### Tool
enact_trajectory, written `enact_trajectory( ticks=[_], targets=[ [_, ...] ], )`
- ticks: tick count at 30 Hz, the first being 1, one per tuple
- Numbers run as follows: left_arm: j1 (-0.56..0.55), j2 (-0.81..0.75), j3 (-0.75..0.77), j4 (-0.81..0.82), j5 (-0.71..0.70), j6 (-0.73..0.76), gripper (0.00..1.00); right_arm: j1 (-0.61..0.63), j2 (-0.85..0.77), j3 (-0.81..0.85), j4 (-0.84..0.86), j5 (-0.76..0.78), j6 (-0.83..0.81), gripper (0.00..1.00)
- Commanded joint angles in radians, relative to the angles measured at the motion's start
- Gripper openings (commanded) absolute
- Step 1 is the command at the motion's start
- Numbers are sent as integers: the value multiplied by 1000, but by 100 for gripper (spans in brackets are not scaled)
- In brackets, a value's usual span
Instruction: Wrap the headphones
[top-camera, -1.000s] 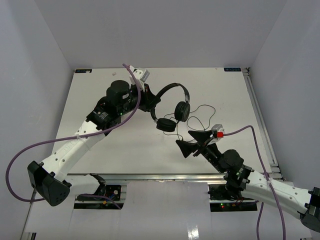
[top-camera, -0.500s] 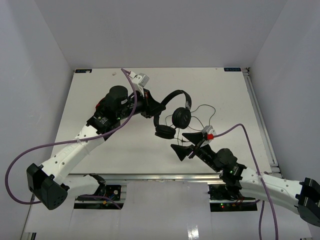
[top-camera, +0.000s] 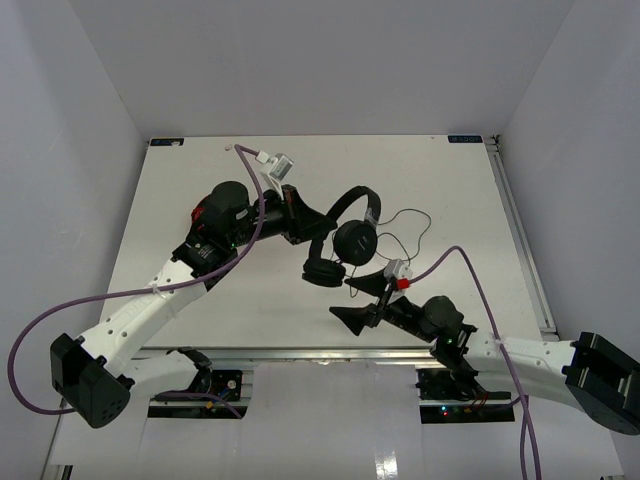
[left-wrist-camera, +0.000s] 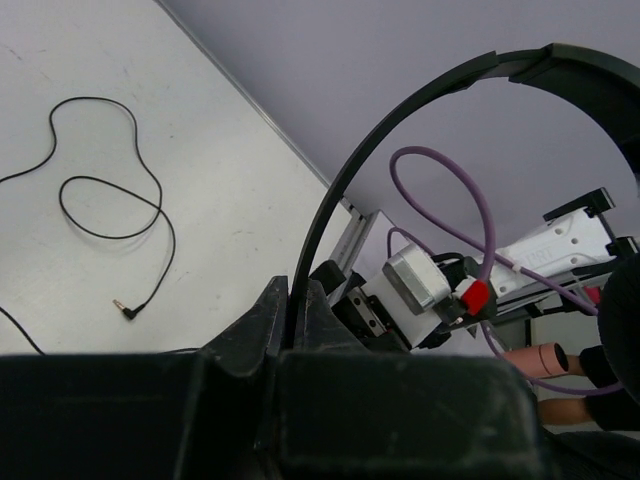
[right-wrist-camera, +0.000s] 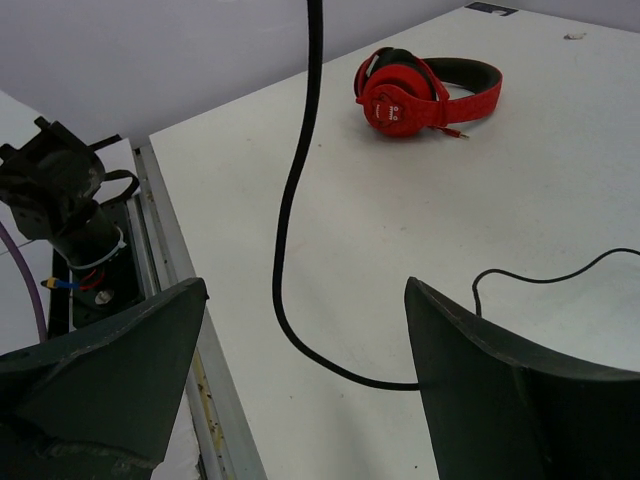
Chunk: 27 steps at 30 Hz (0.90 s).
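The black headphones (top-camera: 355, 238) hang off the table, held by their thin headband (left-wrist-camera: 400, 120) in my left gripper (top-camera: 316, 228), which is shut on it (left-wrist-camera: 293, 292). One earcup (top-camera: 322, 272) hangs lower, well above the table. The thin dark cable (top-camera: 410, 225) lies in loops on the table to the right; its jack plug (left-wrist-camera: 126, 311) shows in the left wrist view. My right gripper (top-camera: 345, 300) is open and empty just in front of the earcups. In the right wrist view a stretch of cable (right-wrist-camera: 288, 250) hangs between its spread fingers (right-wrist-camera: 305, 350) and curves to the right finger (right-wrist-camera: 520, 390).
Red-and-black headphones (right-wrist-camera: 420, 92) lie on the white table (top-camera: 450, 290) at the left, mostly hidden under my left arm in the top view (top-camera: 203, 213). The table's metal front rail (right-wrist-camera: 185, 300) runs close by my right gripper. Grey walls stand on three sides.
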Motion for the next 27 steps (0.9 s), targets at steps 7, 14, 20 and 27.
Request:
enact_trajectory(
  ticks=[7, 14, 20, 27],
  targets=[
    [-24, -71, -52, 169, 96, -174, 0, 9, 53, 9, 155, -73, -78, 88],
    [-35, -76, -56, 202, 92, -213, 0, 10, 61, 126, 44, -58, -163, 87],
    [-36, -67, -21, 223, 111, -257, 0, 10, 163, 228, 59, -17, -205, 83],
    [-35, -73, 48, 189, 107, -279, 0, 10, 251, 277, 129, -56, -265, 78]
  ],
)
